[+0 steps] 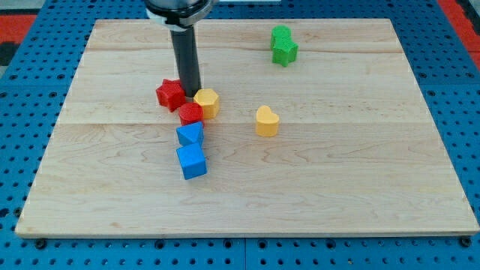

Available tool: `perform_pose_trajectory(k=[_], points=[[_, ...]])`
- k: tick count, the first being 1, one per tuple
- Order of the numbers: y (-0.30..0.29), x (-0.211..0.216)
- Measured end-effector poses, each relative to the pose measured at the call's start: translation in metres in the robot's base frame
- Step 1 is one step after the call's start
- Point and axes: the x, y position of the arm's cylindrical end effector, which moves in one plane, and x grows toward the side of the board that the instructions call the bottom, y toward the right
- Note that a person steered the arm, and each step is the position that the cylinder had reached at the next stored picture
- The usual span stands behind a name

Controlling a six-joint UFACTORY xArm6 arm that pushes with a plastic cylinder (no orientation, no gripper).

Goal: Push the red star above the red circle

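Observation:
The red star [170, 94] lies left of centre on the wooden board [337, 187]. The red circle [190, 114] sits just below and to the right of it, touching or nearly touching. My tip [190, 93] is down on the board right beside the star's right side, above the red circle and left of the yellow hexagon [207, 102]. The dark rod rises from there to the view's top.
A blue triangle [190, 135] sits right under the red circle, with a blue cube [192, 161] below it. A yellow heart [266, 121] lies to the right of centre. A green star [284, 51] and a green block [280, 34] sit together at the top right.

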Motion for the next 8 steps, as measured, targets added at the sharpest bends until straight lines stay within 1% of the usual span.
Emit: perform_pose_trajectory(k=[1,2,3,5,6,7,8], points=[[-0.006,0.002],[0.0,0.021],[0.016,0.028],[0.087,0.028],[0.09,0.028],[0.08,0.027],[0.038,0.0]])
